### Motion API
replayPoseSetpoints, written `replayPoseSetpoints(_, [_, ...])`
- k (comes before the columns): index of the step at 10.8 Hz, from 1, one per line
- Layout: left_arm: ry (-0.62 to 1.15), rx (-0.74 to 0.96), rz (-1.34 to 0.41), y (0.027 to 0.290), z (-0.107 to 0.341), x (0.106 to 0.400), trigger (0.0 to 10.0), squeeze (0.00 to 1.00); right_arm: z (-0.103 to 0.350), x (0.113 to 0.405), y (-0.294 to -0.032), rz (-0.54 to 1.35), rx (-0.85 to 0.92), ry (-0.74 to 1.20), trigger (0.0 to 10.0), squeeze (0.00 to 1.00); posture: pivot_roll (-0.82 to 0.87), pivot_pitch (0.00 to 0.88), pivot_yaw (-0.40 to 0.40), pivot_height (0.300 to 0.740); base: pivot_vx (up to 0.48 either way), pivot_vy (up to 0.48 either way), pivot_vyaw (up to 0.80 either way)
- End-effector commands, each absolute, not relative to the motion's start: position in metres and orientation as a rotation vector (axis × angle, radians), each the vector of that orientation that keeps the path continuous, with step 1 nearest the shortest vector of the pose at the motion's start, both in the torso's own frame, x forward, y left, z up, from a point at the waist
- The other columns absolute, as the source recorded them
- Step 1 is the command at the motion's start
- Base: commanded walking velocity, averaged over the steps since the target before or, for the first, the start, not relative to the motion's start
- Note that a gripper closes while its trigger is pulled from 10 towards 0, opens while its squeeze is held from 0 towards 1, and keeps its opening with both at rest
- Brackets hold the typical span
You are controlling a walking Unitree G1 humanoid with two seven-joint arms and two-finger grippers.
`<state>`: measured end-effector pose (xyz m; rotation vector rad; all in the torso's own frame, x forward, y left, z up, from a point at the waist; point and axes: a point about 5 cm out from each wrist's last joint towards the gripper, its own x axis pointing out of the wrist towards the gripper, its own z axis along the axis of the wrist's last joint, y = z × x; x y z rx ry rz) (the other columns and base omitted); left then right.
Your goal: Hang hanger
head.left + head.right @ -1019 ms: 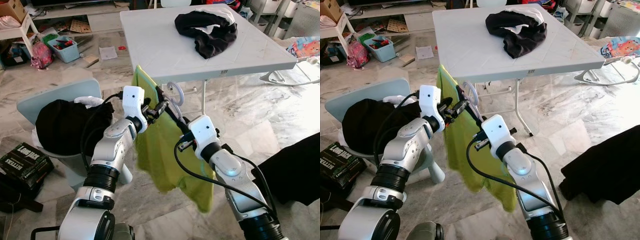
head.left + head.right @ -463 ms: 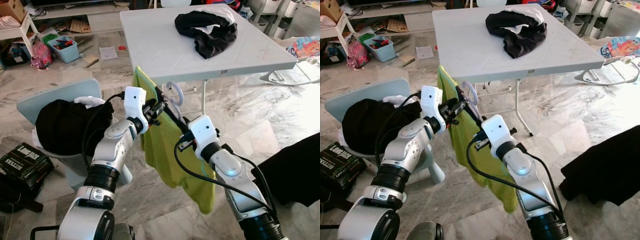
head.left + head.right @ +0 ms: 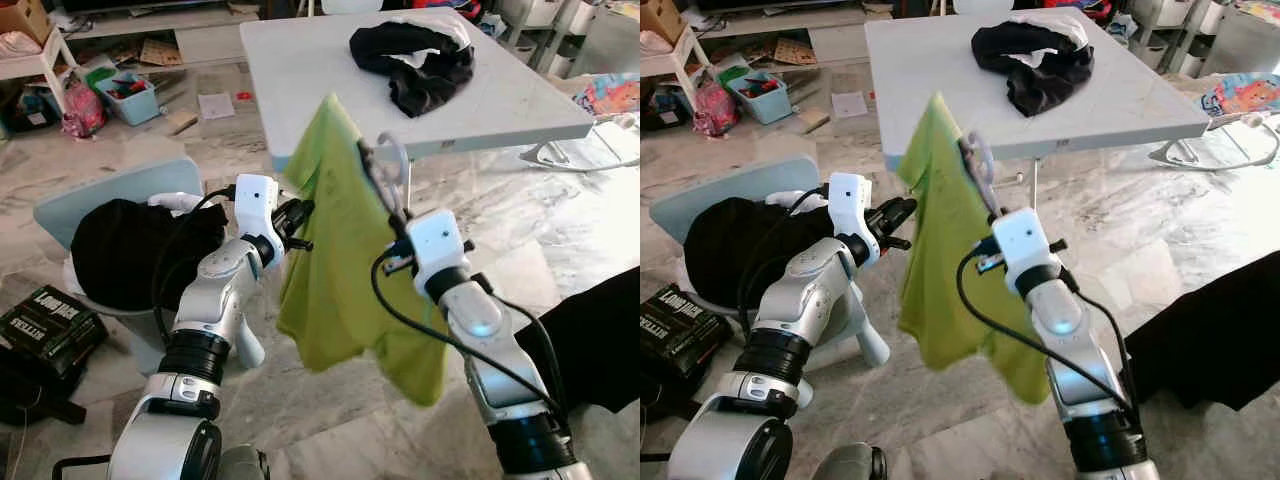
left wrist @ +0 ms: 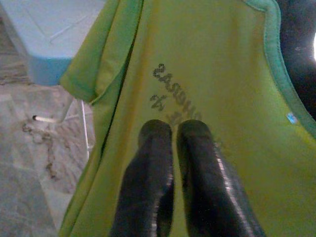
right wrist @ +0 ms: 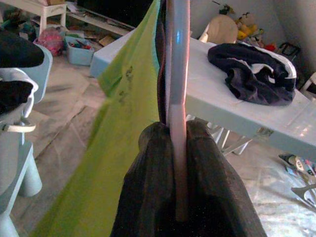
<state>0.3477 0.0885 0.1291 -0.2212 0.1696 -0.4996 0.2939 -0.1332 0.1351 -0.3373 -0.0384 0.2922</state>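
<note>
the right gripper [image 5: 177,148] clamps its black fingers on the pale plastic hanger [image 3: 393,170], holding it up in front of the white square tabletop [image 3: 300,80]. a lime-green t-shirt [image 3: 340,270] drapes from the hanger. the left gripper [image 4: 170,143], fingers pressed together and empty, points at the shirt's cloth. a black garment [image 3: 420,55] lies on the tabletop.

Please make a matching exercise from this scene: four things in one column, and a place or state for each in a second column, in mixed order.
Things:
1. green shirt
2. black clothes
3. hanger
4. left hand

Places or states:
A. lying on the white table
B. clamped in the right hand
C. fingers together, close to the shirt
D. hanging in the air on the hanger

Pairs: 1-D, 2-A, 3-B, 4-C
</note>
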Motion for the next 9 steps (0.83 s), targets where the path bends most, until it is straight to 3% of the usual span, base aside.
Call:
replayPoseSetpoints(1, [0.167,-0.209,-0.488,0.091,0.130,0.349,0.0,0.00,0.144,0.298,-0.133,0.275,-0.336,-0.081,10.0,0.00,-0.11,0.000,-0.017,0.740,0.000,0.000,0.00])
replayPoseSetpoints(2, [0.160,-0.206,-0.485,0.092,0.132,0.349,0.0,0.00,0.142,0.295,-0.133,0.293,-0.336,-0.073,10.0,0.00,-0.11,0.000,-0.017,0.740,0.000,0.000,0.00])
replayPoseSetpoints(3, [0.144,-0.226,-0.486,0.090,0.137,0.351,10.0,0.00,0.139,0.292,-0.133,0.306,-0.336,-0.062,10.0,0.00,-0.11,0.000,-0.017,0.740,0.000,0.000,0.00])
replayPoseSetpoints(4, [0.134,-0.262,-0.508,0.083,0.143,0.352,10.0,0.00,0.137,0.291,-0.131,0.315,-0.330,-0.057,10.0,0.00,-0.11,0.000,-0.017,0.740,0.000,0.000,0.00])
replayPoseSetpoints(5, [0.135,-0.283,-0.558,0.072,0.145,0.349,10.0,1.00,0.136,0.289,-0.126,0.334,-0.324,-0.057,10.0,0.00,-0.11,0.000,-0.016,0.740,0.000,0.000,0.00])
replayPoseSetpoints(9, [0.131,-0.221,-0.609,0.056,0.145,0.348,10.0,1.00,0.127,0.280,-0.113,0.438,-0.324,-0.023,10.0,0.00,-0.11,0.000,-0.010,0.740,0.000,0.000,0.00])
